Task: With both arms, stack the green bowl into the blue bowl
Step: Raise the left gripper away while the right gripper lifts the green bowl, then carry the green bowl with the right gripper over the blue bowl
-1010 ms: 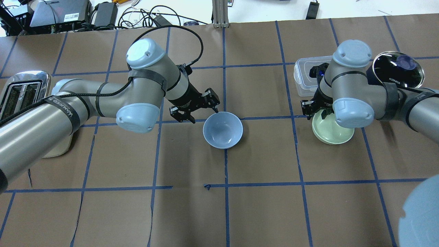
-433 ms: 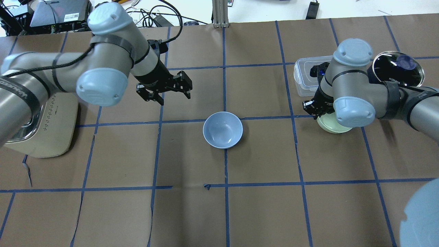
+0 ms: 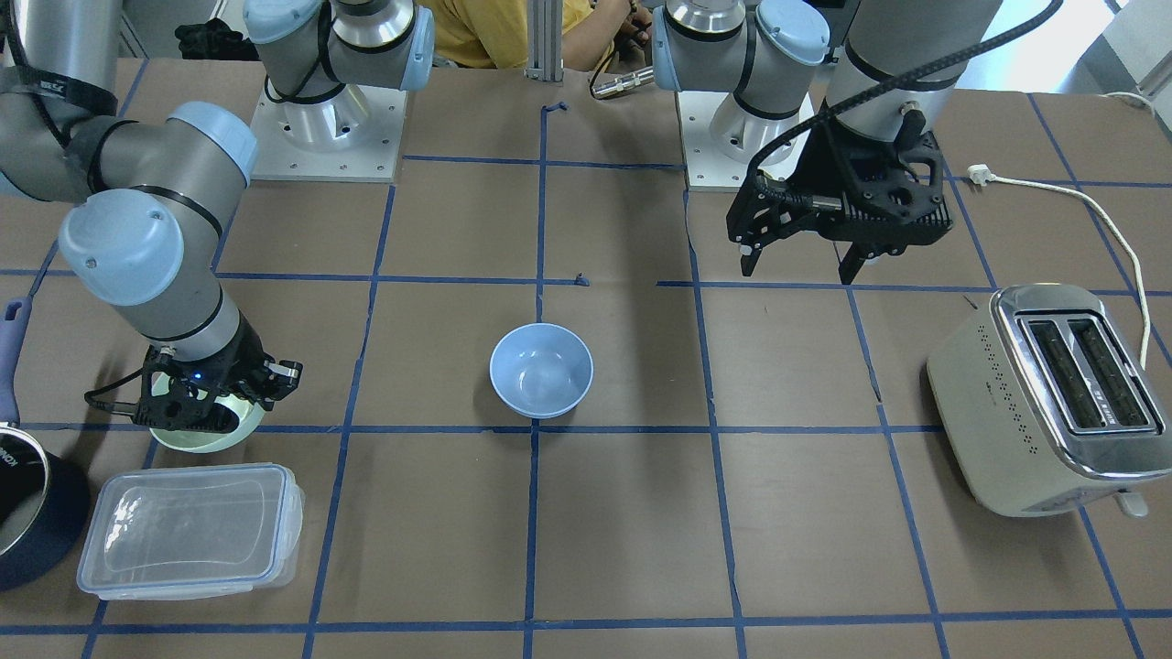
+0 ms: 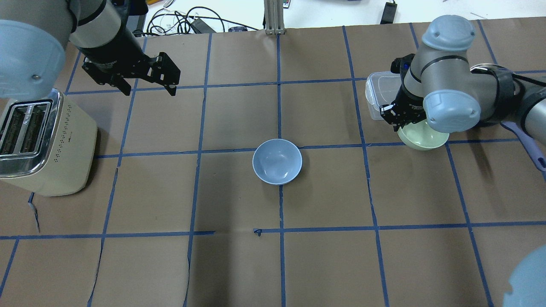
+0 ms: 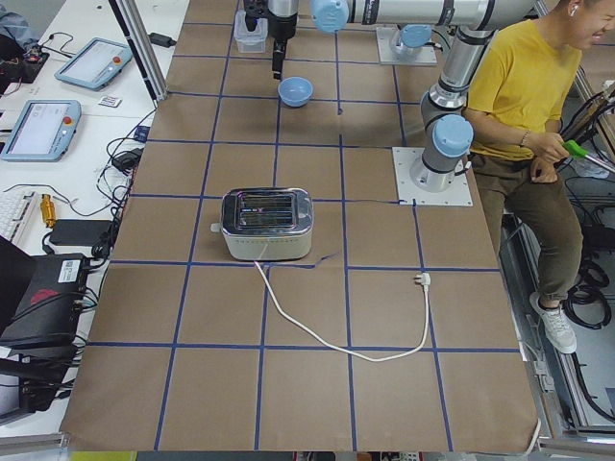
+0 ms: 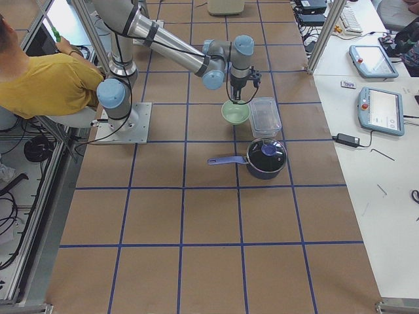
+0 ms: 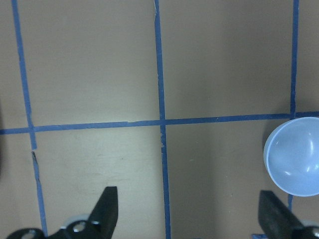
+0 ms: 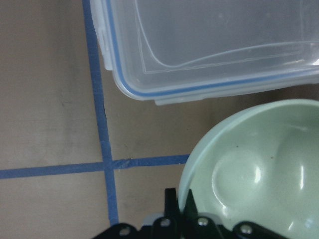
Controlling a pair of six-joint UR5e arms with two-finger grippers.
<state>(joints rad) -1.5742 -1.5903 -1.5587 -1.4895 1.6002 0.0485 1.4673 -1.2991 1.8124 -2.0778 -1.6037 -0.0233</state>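
Observation:
The blue bowl (image 4: 277, 161) stands upright and empty at the table's middle; it also shows in the front view (image 3: 541, 370) and at the right edge of the left wrist view (image 7: 294, 157). My left gripper (image 4: 150, 91) is open and empty, raised well to the left of it, near the toaster. My right gripper (image 4: 399, 123) is shut on the rim of the green bowl (image 4: 424, 137), next to the clear container. The right wrist view shows the rim pinched between the fingers on the green bowl (image 8: 249, 169). My arm hides most of that bowl in the front view (image 3: 206, 441).
A clear plastic container (image 3: 188, 531) lies just beyond the green bowl. A navy saucepan (image 6: 265, 157) with a handle stands beside it. A toaster (image 4: 42, 145) stands on my left, its cord (image 3: 1099, 210) trailing. A person in yellow (image 5: 519, 86) sits behind the robot.
My left arm has swung up and away from the blue bowl toward the far left, gripper still open. My right gripper has closed on the green bowl and lifted it a little, beside the clear container.

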